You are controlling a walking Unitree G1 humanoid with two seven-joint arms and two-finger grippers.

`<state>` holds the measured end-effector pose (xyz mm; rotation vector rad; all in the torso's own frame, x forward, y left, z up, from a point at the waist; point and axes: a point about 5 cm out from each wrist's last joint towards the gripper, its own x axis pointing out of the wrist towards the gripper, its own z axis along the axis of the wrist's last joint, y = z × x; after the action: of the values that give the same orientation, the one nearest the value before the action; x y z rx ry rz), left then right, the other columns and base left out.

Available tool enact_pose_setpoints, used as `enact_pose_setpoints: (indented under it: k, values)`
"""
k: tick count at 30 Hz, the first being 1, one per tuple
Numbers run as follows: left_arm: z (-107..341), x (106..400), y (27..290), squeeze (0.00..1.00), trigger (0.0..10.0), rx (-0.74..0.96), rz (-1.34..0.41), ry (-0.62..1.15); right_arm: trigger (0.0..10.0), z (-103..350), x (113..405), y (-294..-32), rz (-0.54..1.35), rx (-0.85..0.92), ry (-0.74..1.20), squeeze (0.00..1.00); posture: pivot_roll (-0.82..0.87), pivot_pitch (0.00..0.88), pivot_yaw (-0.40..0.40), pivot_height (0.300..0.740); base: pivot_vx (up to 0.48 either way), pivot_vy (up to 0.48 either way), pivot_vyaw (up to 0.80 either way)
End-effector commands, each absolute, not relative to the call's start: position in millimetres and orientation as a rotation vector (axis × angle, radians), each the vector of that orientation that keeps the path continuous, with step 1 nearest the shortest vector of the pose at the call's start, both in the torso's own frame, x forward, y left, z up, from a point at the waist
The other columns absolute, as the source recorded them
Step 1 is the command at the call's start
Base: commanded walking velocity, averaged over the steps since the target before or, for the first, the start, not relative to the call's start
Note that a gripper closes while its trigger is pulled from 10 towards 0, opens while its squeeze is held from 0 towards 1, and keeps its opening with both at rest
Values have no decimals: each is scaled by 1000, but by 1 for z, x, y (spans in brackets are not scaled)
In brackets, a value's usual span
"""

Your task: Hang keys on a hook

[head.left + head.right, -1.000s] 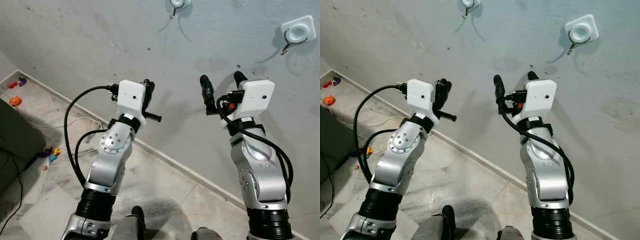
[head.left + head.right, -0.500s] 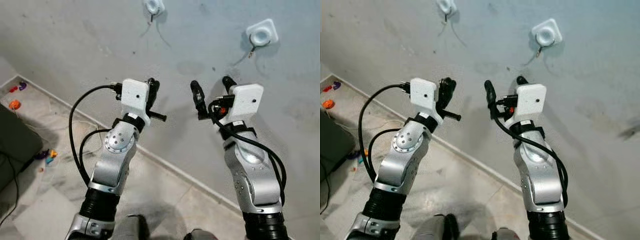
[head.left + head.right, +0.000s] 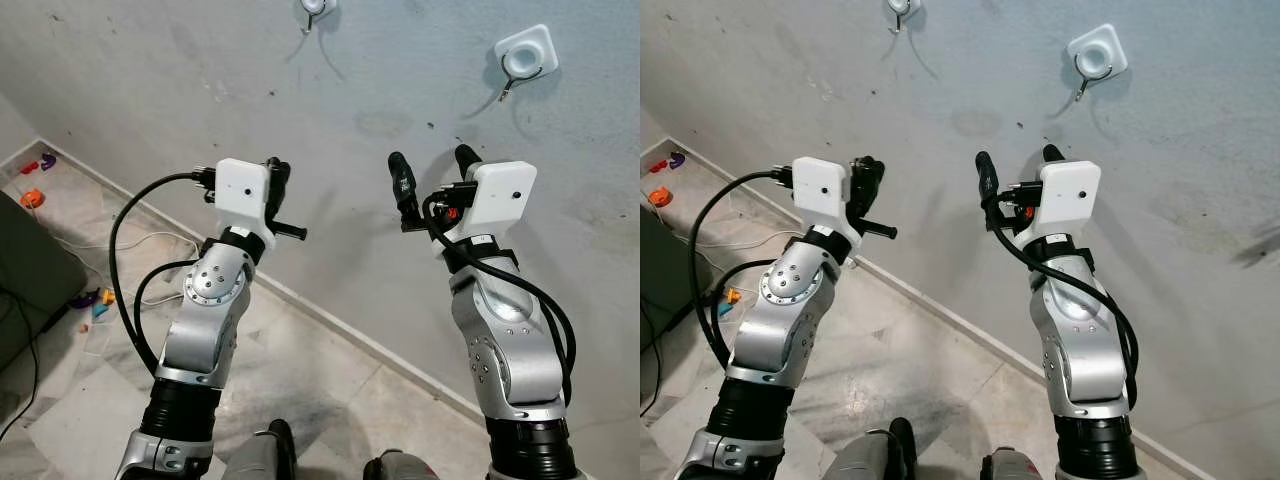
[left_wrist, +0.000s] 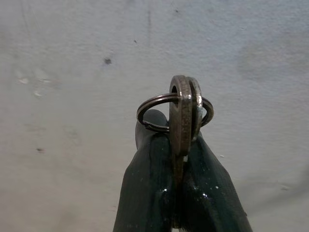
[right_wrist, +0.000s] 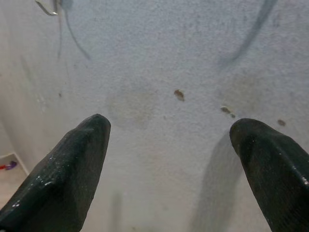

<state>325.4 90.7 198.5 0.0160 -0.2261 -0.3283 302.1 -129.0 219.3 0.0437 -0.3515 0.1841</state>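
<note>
Keys (image 4: 183, 116) | pinched in left gripper (image 4: 179, 145) | below wall hook (image 3: 523, 62)

Soft even daylight, faint wall shadows, sharp focus

Left wrist view. Left gripper (image 4: 181, 181): both black fingers (image 4: 145, 188) pressed together, rising from the lower edge of the frame, surfaces glossy with small pale specks. Keys (image 4: 182, 116) pinched between the fingertips, seen edge-on: two flat metal heads side by side, upright, standing just past the tips. Key ring (image 4: 150, 115) threads through the heads; a thin wire loop, one arc showing on each side of them, the larger arc on the side of the rounder fingertip. Wall (image 4: 72, 96) behind: pale grey, rough plaster, a few dark specks and faint smudges. Keys and wall apart; gap not measurable.
</note>
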Motion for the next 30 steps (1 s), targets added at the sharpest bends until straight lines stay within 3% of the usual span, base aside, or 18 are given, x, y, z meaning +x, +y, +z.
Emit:
enact_pose_setpoints:
  k: [1,20,30]
  values:
    - [202,327,95,0,10000,27,-315,-234,10000,223,302,-127,187,50,-364,0,-79,209,61,740,0,0,0]
    - [244,373,134,0,10000,85,-210,-299,10000,228,300,-127,175,48,-380,0,-93,221,73,740,0,0,0]
    - [255,394,124,0,10000,140,-315,-264,10000,229,295,-123,203,60,-377,0,-113,238,82,740,0,0,0]
